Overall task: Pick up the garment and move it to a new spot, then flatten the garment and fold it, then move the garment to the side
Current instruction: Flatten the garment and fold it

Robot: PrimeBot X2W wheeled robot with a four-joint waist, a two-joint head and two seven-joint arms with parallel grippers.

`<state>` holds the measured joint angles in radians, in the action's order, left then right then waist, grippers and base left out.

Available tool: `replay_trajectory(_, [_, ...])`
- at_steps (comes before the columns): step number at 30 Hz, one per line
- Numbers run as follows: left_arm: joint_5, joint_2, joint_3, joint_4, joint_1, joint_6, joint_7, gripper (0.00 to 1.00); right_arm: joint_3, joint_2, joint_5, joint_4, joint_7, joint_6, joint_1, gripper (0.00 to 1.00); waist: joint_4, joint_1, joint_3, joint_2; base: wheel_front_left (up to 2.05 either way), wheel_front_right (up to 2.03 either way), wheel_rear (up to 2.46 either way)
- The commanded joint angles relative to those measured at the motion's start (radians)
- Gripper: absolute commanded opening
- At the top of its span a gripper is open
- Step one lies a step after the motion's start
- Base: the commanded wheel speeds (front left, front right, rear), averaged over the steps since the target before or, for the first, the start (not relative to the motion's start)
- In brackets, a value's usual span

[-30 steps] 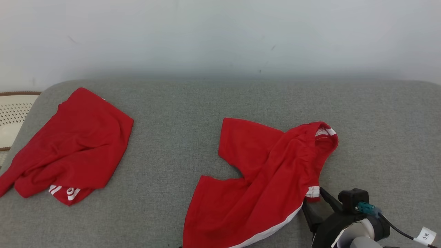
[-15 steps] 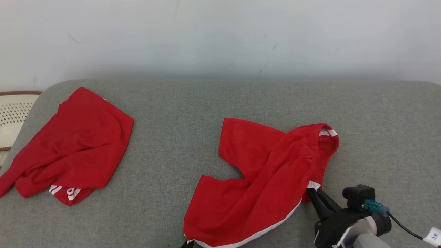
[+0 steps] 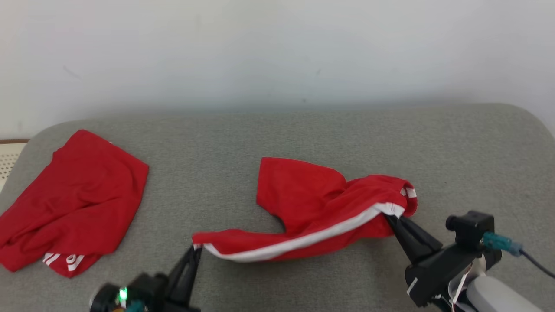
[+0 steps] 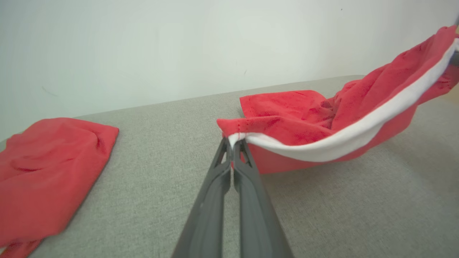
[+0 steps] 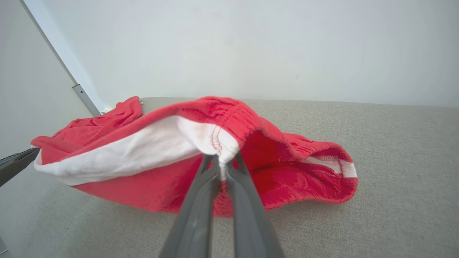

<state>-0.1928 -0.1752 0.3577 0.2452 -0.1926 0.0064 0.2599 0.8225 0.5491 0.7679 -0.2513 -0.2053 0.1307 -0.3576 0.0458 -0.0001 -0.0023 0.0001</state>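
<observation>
The garment is a pair of red shorts with a white side stripe, at the middle of the grey cushion. Its near edge hangs lifted between my two grippers while the far part still rests on the cushion. My left gripper is shut on the stripe's left end, which the left wrist view shows as the garment pinched at my left gripper. My right gripper is shut on the stripe's right end at the waistband; in the right wrist view the garment folds over my right gripper.
A second red garment lies crumpled at the cushion's far left, also seen as a red garment. The grey cushion ends at a white wall behind. A pale woven surface shows past the left edge.
Both grippers closed on the white stripe's ends and raised that edge off the cushion. The left gripper came into the head view. The head camera tilted, shifting the whole scene down.
</observation>
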Motion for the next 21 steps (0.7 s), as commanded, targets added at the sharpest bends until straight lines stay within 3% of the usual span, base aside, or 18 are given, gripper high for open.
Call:
replay_trajectory(1, [0.011, -0.017, -0.005, -0.012, -0.035, -0.004, -0.004, 0.00, -0.003, 0.007, 0.022, 0.025, 0.008, 0.000, -0.014, 0.00, -0.020, 0.0001, 0.003, -0.0001, 0.00, 0.00, 0.00])
replay_trajectory(10, [0.037, -0.117, -0.025, 0.020, -0.350, -0.079, -0.087, 0.00, 0.004, 0.012, 0.183, 0.098, 0.064, 0.000, -0.244, 0.00, -0.078, 0.0001, 0.119, -0.0001, 0.00, 0.00, 0.00])
replay_trajectory(21, [0.015, -0.161, 0.008, 0.175, -0.895, -0.132, -0.151, 0.00, 0.073, -0.046, 0.333, -0.099, 0.099, 0.000, -0.772, 0.00, -0.091, 0.0001, 0.344, -0.0001, 0.00, 0.00, 0.00])
